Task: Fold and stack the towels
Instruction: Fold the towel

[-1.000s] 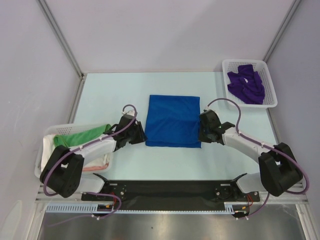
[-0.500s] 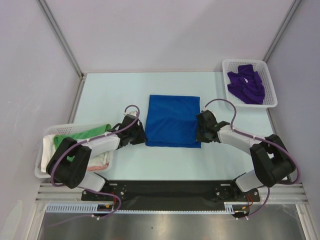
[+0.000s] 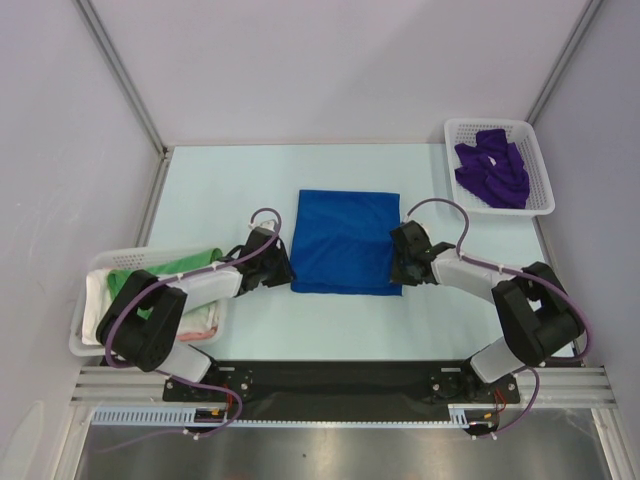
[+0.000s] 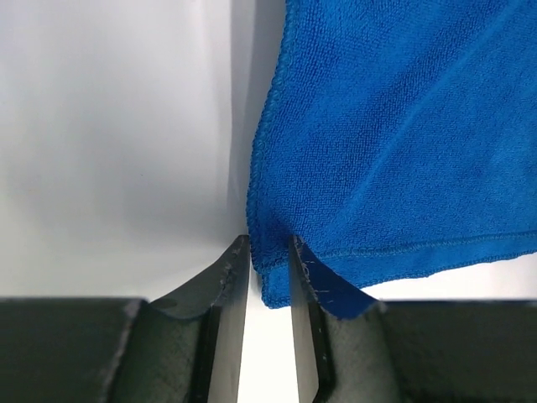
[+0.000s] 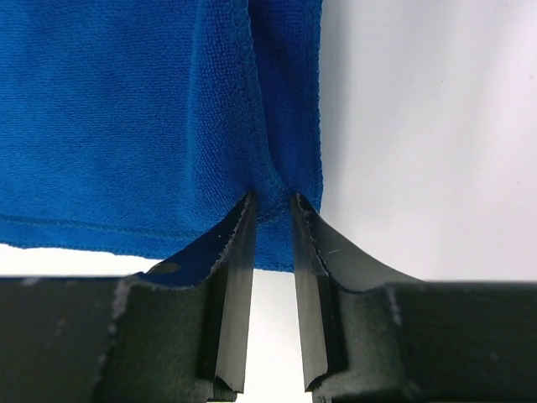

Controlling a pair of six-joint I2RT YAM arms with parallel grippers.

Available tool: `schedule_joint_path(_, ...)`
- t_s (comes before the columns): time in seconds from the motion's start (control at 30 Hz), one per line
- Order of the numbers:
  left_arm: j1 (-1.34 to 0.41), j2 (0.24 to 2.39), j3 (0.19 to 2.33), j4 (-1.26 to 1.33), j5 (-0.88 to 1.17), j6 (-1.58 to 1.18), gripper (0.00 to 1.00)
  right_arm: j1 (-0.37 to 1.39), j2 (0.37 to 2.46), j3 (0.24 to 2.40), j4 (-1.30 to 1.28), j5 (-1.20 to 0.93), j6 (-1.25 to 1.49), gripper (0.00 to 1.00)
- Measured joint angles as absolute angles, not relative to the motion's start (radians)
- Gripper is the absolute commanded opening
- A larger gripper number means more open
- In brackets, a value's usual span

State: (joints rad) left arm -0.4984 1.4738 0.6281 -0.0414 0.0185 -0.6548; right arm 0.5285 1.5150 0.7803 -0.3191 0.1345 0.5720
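A royal blue towel [image 3: 345, 240] lies folded flat in the middle of the table. My left gripper [image 3: 283, 272] is at its near left corner. In the left wrist view that corner of the blue towel [image 4: 403, 126] sits pinched between the narrow jaws of my left gripper [image 4: 268, 243]. My right gripper [image 3: 400, 262] is at the near right corner. There the blue towel [image 5: 109, 109] bunches into a crease between the tips of my right gripper [image 5: 273, 200]. A purple towel [image 3: 492, 170] fills the far right basket. A green towel [image 3: 165, 268] and a white one [image 3: 97, 290] lie in the left basket.
The white mesh basket [image 3: 497, 125] with the purple cloth stands at the back right corner. A second white basket [image 3: 78, 335] sits at the near left beside the left arm, with a pinkish cloth [image 3: 195, 330] at its near side. Walls close in the table on three sides.
My right gripper has slid left onto the towel's near right corner. The left jaws have narrowed on the near left corner.
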Motion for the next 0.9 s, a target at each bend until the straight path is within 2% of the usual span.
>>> schedule_joint_path(0.13,-0.498,1.478,0.629,-0.037,0.019,-0.655,0.27,0.529,1.527,0.782,-0.314,0.135,0.571,0.2)
schedule_joint_path(0.27,-0.498,1.48,0.629,-0.038,0.019,-0.654,0.19,0.529,1.528,0.783,-0.314,0.136,0.569,0.11)
schedule_joint_path(0.47,-0.498,1.483,0.633,-0.039,0.019,-0.655,0.01,0.533,1.528,0.799,-0.33,0.144,0.566,0.04)
schedule_joint_path(0.67,-0.498,1.484,0.655,-0.054,0.019,-0.653,0.0,0.535,1.516,0.815,-0.35,0.151,0.564,0.06)
schedule_joint_path(0.83,-0.498,1.483,0.661,-0.061,0.019,-0.651,0.01,0.535,1.497,0.816,-0.366,0.151,0.559,0.18)
schedule_joint_path(0.9,-0.498,1.483,0.661,-0.066,0.02,-0.649,0.0,0.536,1.497,0.816,-0.371,0.152,0.556,0.18)
